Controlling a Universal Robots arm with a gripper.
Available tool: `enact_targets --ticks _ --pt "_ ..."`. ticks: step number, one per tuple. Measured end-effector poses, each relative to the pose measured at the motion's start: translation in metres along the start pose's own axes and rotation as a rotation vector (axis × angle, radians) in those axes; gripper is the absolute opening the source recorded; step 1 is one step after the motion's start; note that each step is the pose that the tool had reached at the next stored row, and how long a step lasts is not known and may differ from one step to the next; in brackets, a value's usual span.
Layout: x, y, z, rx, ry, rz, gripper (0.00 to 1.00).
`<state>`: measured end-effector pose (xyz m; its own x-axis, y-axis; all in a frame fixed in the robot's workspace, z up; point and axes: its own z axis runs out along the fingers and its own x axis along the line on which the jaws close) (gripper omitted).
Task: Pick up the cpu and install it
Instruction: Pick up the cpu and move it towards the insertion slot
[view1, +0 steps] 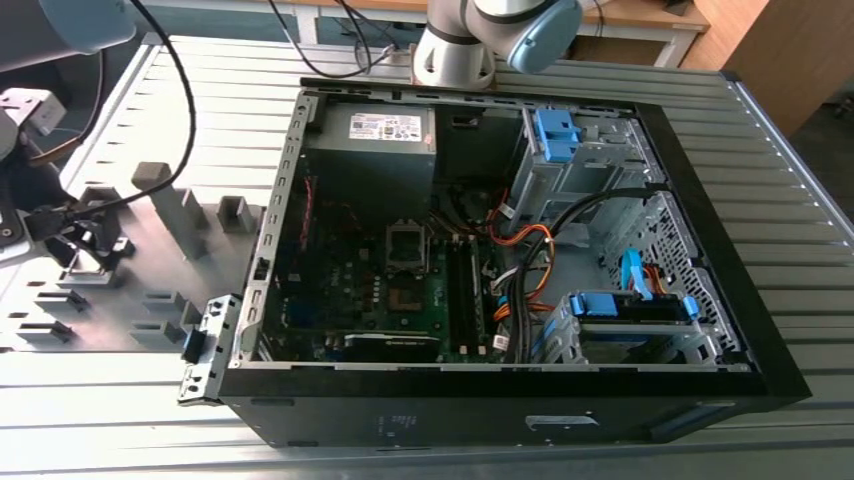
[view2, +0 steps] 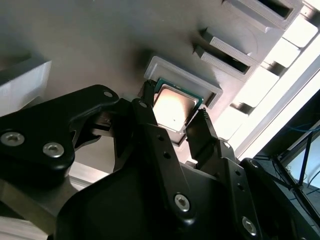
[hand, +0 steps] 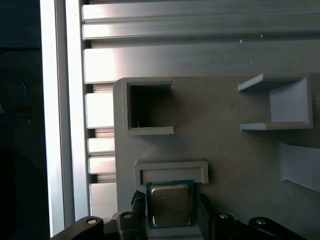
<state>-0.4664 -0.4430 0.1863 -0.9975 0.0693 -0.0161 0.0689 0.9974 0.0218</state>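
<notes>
The cpu (hand: 170, 205) lies flat, its dull silver top up and a thin green edge showing, in a shallow recess of a grey holder plate (hand: 235, 150). A low raised frame (hand: 172, 167) wraps the recess on the side away from the gripper. In the second wrist view the same cpu (view2: 172, 107) sits seated in its frame, not lifted. The gripper (hand: 170, 202) straddles the chip. Its jaws are parted to about the chip's width, and its two black fingers (hand: 204, 207) stand one on each side of it, just beside two opposite edges. In the first wrist view a thin dark gap shows between the chip and one finger. On the other side I cannot tell whether finger and chip touch, so the jaws read as released, not clenched on anything. There is one chip and there are two fingers. On the plate near the chip there is one square pocket (hand: 145, 107) and one U-shaped bracket (hand: 280, 102), both without contents. In the exterior view the gripper (view1: 83, 255) hangs low over this plate at the exterior view's left. The plate rests on a ribbed aluminium table (view1: 787, 200). Well apart, towards the exterior view's right, one PC case (view1: 747, 330) lies on its side with the panel off. Its motherboard (view1: 360, 290) is exposed, with the metal socket frame (view1: 407, 245) near the board's middle and a bundle of orange cables (view1: 514, 240) beside it.
</notes>
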Motion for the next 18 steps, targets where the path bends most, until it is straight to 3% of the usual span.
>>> enact_targets --ticks 18 --pt "-0.0002 0.0 0.0015 0.0 0.0002 0.0 0.53"
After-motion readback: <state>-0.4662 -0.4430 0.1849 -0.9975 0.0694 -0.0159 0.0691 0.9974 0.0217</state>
